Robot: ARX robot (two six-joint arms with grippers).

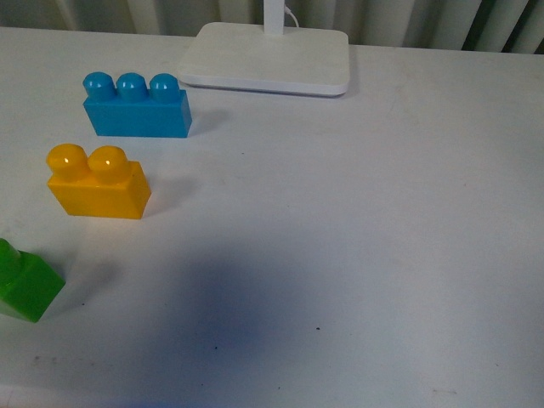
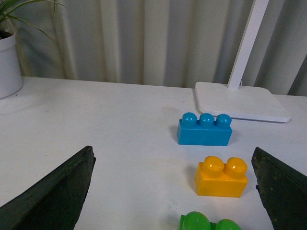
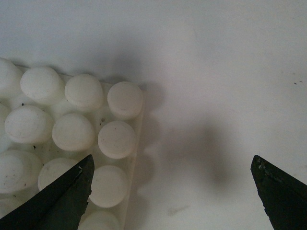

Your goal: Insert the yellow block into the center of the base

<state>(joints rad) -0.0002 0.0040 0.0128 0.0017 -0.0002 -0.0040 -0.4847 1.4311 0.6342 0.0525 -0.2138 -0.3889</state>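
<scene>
The yellow block [image 1: 98,184] with two studs stands upright on the white table at the left; it also shows in the left wrist view [image 2: 221,177]. The left gripper [image 2: 175,191] is open and empty, hovering short of the block, which lies toward one finger. The base [image 3: 72,143], a translucent white studded plate, shows only in the right wrist view, close below. The right gripper [image 3: 172,191] is open and empty, with one finger over the base's edge and the other over bare table. Neither gripper shows in the front view.
A blue three-stud brick [image 1: 136,106] stands behind the yellow block. A green brick [image 1: 25,283] sits at the left edge. A flat white slab with an upright pole [image 1: 268,58] stands at the back. A white plant pot [image 2: 9,64] shows in the left wrist view.
</scene>
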